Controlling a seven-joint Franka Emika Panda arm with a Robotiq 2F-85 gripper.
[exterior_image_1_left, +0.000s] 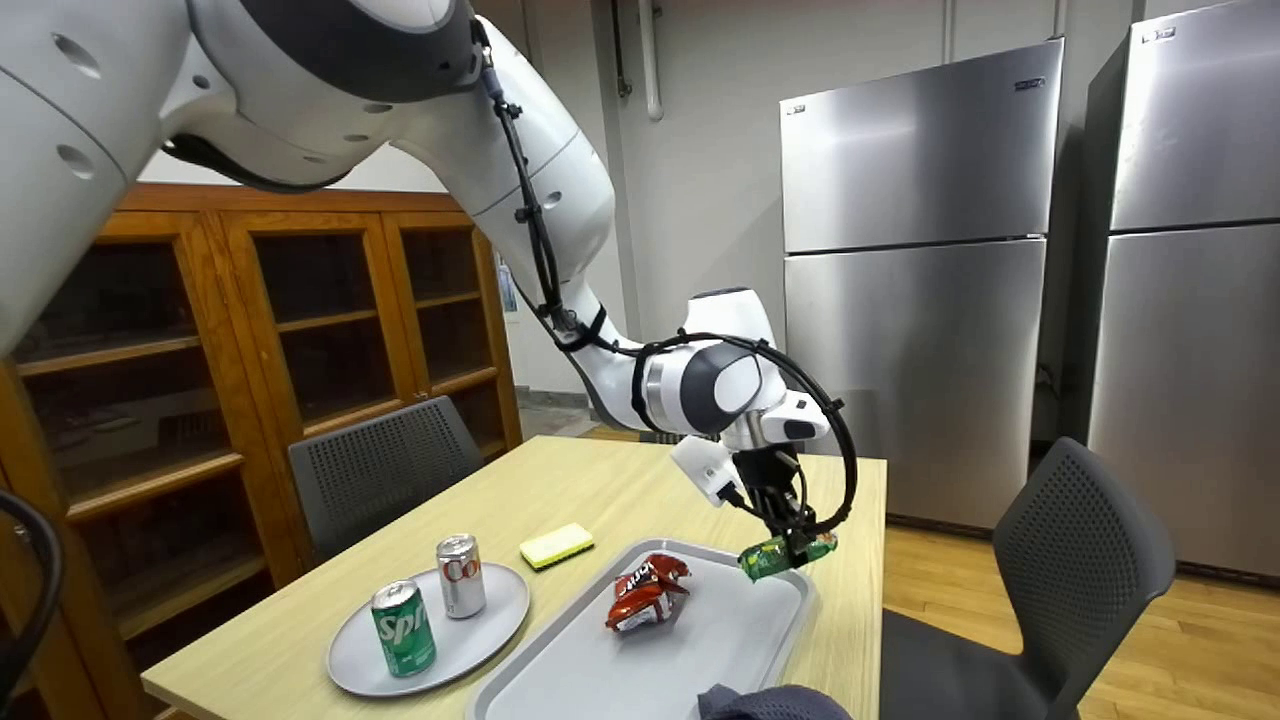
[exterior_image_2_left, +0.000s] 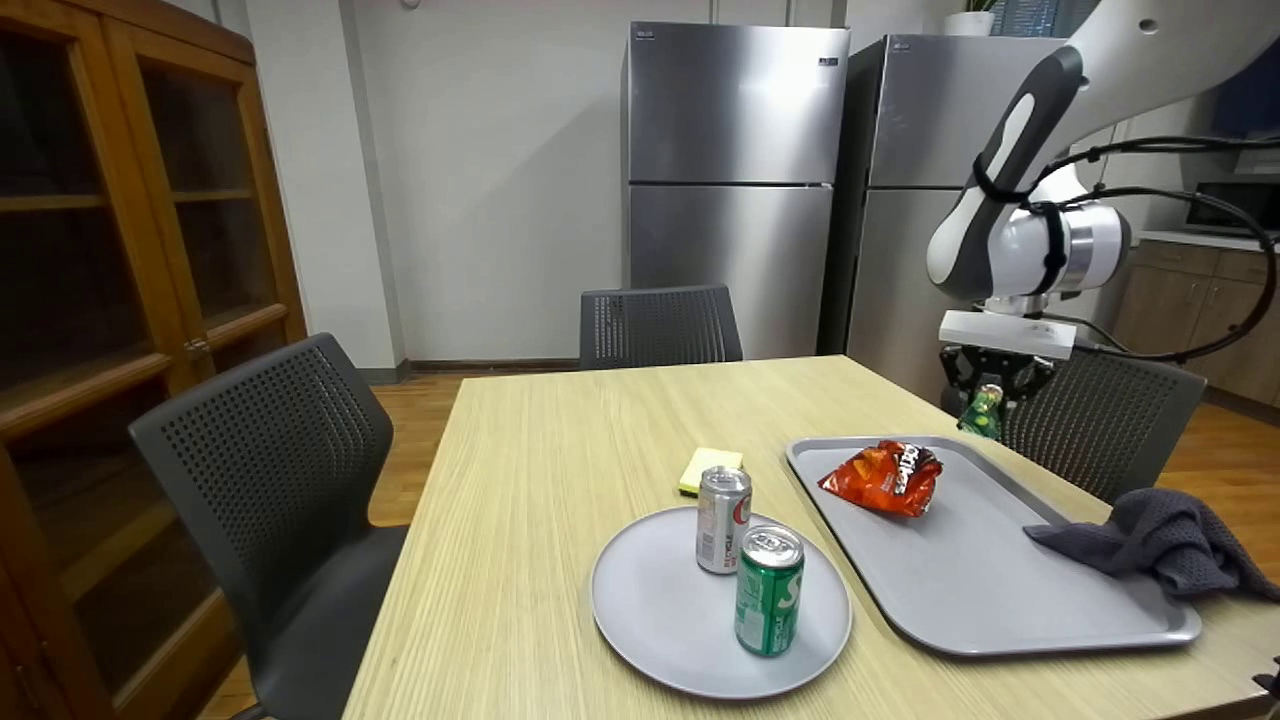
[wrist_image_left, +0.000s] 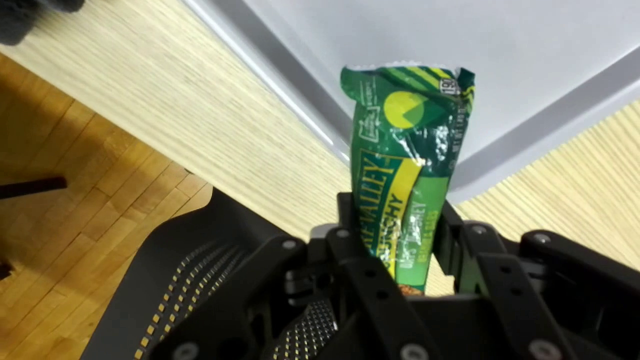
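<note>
A green wrapped granola bar (wrist_image_left: 400, 150) is pinched between the two black fingers of my gripper (wrist_image_left: 397, 212). The bar's lower end is hidden behind the gripper's body in the wrist view, and its crimped end sticks out beyond the fingertips. In both exterior views the gripper (exterior_image_1_left: 793, 548) hangs at the far end of the grey tray (exterior_image_1_left: 720, 640), with the bar (exterior_image_2_left: 983, 412) raised above the table. Nearest to it on the tray lies a red chip bag (exterior_image_1_left: 650, 592). In the wrist view the bar overlaps a tray corner, with the tray's wall (wrist_image_left: 295, 80) running past it.
A grey plate (exterior_image_2_left: 650, 630) carries a Sprite can (exterior_image_2_left: 769, 592) and a silver Coke can (exterior_image_2_left: 722, 520). Beside it lies a yellow sponge (exterior_image_2_left: 710, 465). A dark cloth (exterior_image_2_left: 1165, 540) drapes over the tray's edge. A dark chair (exterior_image_1_left: 1075, 560) stands close to the table's side near the gripper.
</note>
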